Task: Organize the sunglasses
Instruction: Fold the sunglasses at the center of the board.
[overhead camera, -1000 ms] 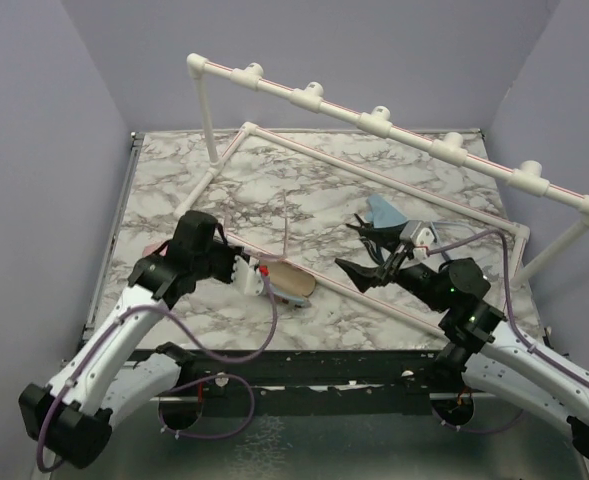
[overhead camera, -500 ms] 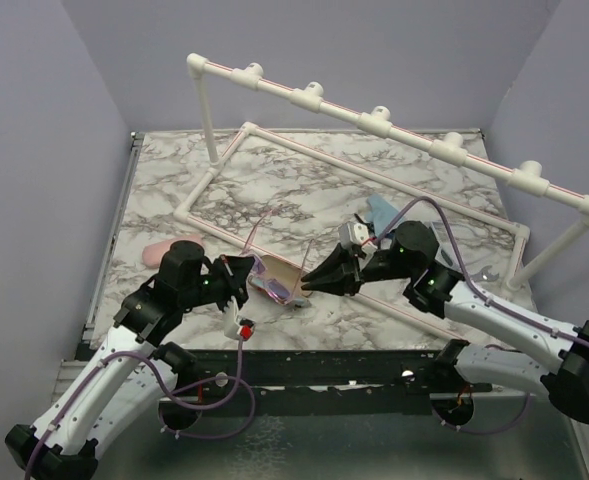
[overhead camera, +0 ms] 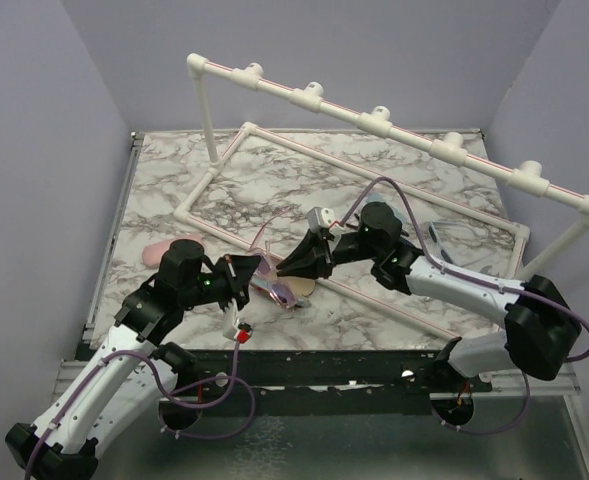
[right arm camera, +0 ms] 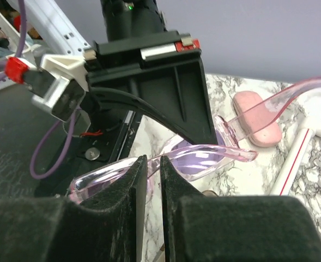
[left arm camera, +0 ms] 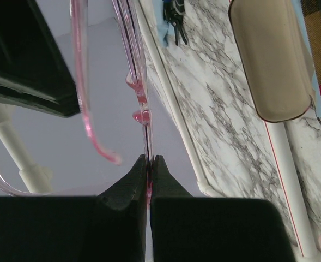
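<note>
The pink-framed sunglasses (overhead camera: pixel 270 287) hang between both grippers, just above the open brown case (overhead camera: pixel 296 290) near the table's front. My left gripper (overhead camera: pixel 246 281) is shut on the front frame; in the left wrist view the thin pink rim (left arm camera: pixel 140 82) runs straight up out of the closed fingertips (left arm camera: pixel 141 169). My right gripper (overhead camera: pixel 296 264) comes in from the right and is closing on one temple arm (right arm camera: pixel 204 158), which passes between its pads (right arm camera: pixel 135 174). A slim bluish pair (overhead camera: pixel 444 234) seems to lie at the right, behind the right arm.
A white PVC pipe rack (overhead camera: pixel 374 120) spans the back, and its base rails (overhead camera: pixel 354 290) cross the marble table. A pink case (overhead camera: pixel 160 250) lies at front left. Black-and-blue pliers (left arm camera: pixel 174 22) lie beyond the rail. The plaid case lid (left arm camera: pixel 319 43) is beside the brown case.
My right arm swung left from the pliers to the pink sunglasses and is closing on a temple. The left gripper turned and raised the glasses off the case.
</note>
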Tool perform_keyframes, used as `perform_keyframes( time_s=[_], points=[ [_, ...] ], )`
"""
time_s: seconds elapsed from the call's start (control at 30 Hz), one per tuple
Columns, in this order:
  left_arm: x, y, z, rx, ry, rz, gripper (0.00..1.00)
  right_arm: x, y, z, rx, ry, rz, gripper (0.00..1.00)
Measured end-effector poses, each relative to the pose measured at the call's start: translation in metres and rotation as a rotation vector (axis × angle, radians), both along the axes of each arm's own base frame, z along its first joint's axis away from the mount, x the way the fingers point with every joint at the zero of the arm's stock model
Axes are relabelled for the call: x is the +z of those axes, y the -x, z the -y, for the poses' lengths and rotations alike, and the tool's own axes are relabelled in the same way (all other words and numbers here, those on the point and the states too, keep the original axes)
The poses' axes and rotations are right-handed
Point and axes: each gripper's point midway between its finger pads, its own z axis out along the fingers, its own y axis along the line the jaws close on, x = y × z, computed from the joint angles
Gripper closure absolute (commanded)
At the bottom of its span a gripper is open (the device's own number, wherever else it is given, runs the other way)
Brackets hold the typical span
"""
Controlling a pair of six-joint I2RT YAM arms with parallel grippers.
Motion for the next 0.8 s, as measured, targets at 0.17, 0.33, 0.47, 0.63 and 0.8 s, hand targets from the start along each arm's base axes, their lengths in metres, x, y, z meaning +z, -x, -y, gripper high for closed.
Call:
perform_keyframes(
  time_s=[0.17,0.33,0.47,0.63,0.8],
  points=[
    [0.005,0.003,0.005,-0.040,0.014,0.025,1.00,-0.020,-0.007,-0.011,0.017,0.018,-0.035,0.83],
    [0.003,0.003,0.007,-0.056,0.006,0.021,1.00,-0.018,-0.014,-0.020,0.020,0.008,-0.058,0.84],
    [0.004,0.005,0.009,-0.063,0.011,0.024,1.00,-0.017,-0.014,-0.013,-0.008,0.007,-0.064,0.84],
    [0.010,0.005,0.009,-0.063,0.028,0.039,1.00,-0.010,-0.018,0.020,-0.119,-0.003,-0.059,0.86],
    [0.011,0.005,0.010,-0.062,0.036,0.034,1.00,0.016,-0.054,0.049,-0.355,-0.072,-0.023,0.89]
  ],
)
